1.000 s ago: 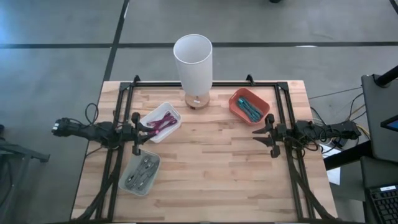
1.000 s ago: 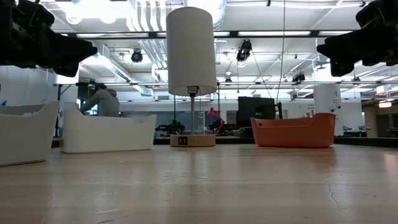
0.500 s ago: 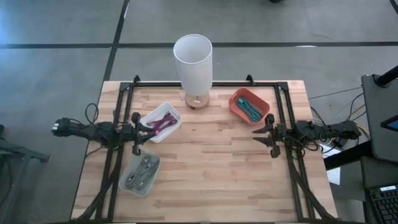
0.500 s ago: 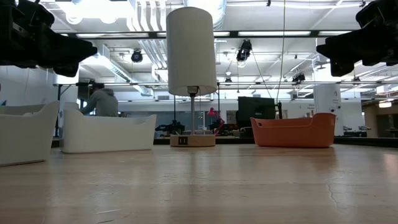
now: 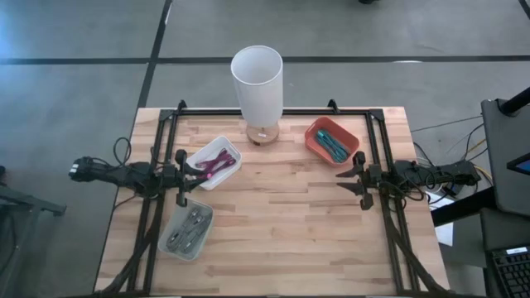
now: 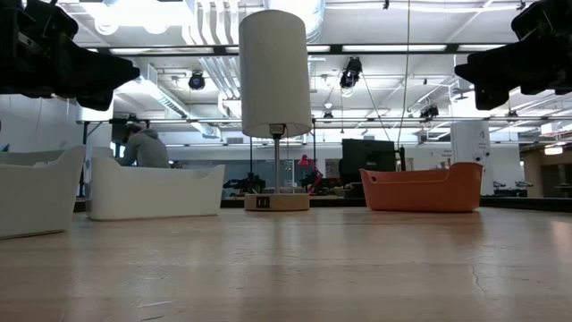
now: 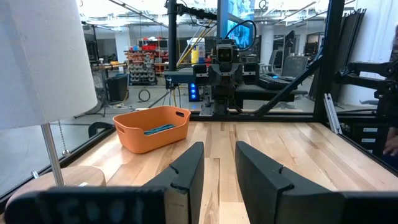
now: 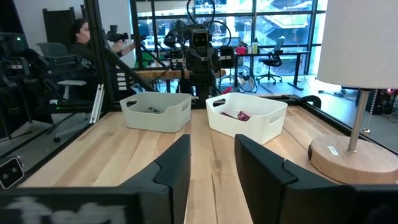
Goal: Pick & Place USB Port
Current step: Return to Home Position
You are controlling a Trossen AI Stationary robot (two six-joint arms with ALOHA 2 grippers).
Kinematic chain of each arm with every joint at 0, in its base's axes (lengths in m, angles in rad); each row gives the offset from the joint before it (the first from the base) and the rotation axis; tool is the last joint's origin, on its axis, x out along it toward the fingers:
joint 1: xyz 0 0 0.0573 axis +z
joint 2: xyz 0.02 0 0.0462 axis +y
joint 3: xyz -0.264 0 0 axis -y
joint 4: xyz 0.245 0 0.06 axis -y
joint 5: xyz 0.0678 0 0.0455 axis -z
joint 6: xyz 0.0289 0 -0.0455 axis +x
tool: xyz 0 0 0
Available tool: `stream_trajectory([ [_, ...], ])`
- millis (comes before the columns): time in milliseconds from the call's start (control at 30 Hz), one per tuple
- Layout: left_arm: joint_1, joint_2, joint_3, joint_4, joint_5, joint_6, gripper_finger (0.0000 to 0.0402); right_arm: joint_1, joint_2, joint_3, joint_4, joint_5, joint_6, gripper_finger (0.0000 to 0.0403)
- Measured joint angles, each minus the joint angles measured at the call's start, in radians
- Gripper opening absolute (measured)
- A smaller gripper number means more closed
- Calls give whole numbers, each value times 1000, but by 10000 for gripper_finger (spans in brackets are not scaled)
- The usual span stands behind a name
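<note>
Left gripper (image 5: 182,177), right gripper (image 5: 354,180) unmoved; white bin (image 6: 156,192) wall hides cables (image 5: 217,162).

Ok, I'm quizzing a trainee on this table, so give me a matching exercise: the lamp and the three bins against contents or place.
1 lamp
2 orange bin
3 left bin nearer the lamp
4 left bin farther from the lamp

A holds silvery pieces
B holds teal cables
C stands near the back edge, middle
D holds magenta cables

Pairs: 1-C, 2-B, 3-D, 4-A
</note>
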Motion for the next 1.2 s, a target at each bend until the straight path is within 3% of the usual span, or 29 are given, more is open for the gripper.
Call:
stream_trajectory([
  [767, 0, 0, 0, 0, 0, 0, 99, 0, 0, 0, 0, 0, 1, 93],
  [1200, 0, 0, 0, 0, 0, 0, 99, 0, 0, 0, 0, 0, 3, 106],
])
